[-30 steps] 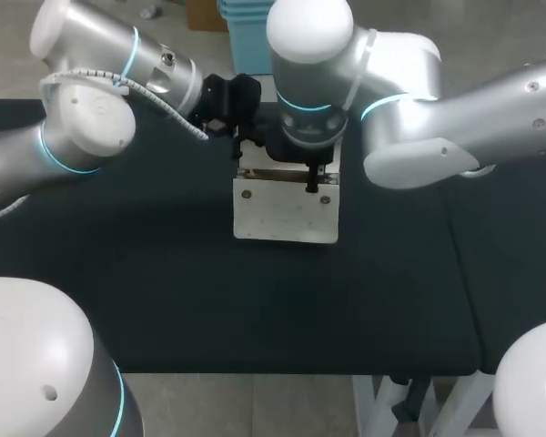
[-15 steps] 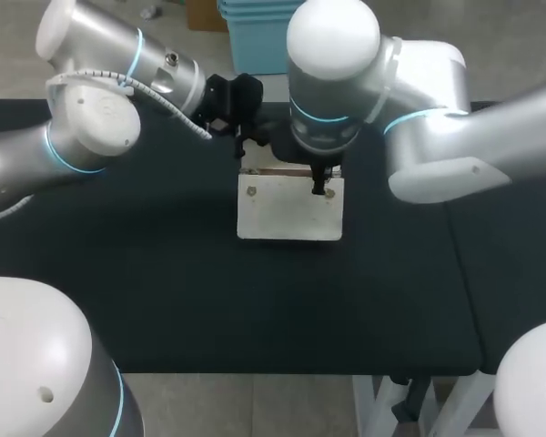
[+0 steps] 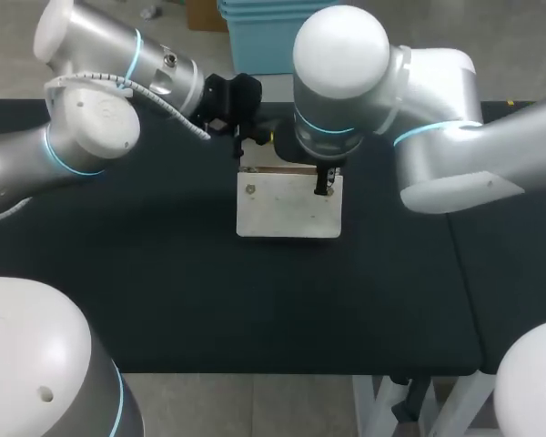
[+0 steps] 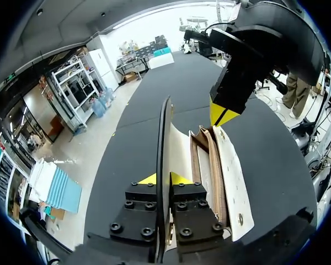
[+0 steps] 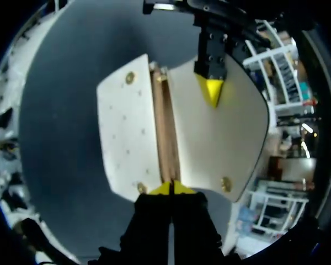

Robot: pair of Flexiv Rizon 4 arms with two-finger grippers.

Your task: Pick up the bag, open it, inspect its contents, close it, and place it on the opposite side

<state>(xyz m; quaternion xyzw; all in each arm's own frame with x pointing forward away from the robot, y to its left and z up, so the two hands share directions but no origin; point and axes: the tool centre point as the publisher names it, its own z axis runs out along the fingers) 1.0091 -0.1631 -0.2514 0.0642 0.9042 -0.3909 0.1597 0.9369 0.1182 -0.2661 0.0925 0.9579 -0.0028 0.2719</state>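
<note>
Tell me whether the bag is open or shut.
Open. The bag has its two cream panels spread apart, the brown mouth showing between them; the left gripper pinches one panel.

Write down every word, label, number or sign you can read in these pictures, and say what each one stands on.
No text can be read in any view.
The white bag is plain: only small metal studs, no print.
The left gripper and the right gripper bear no lettering.
The black table shows no marks.
</note>
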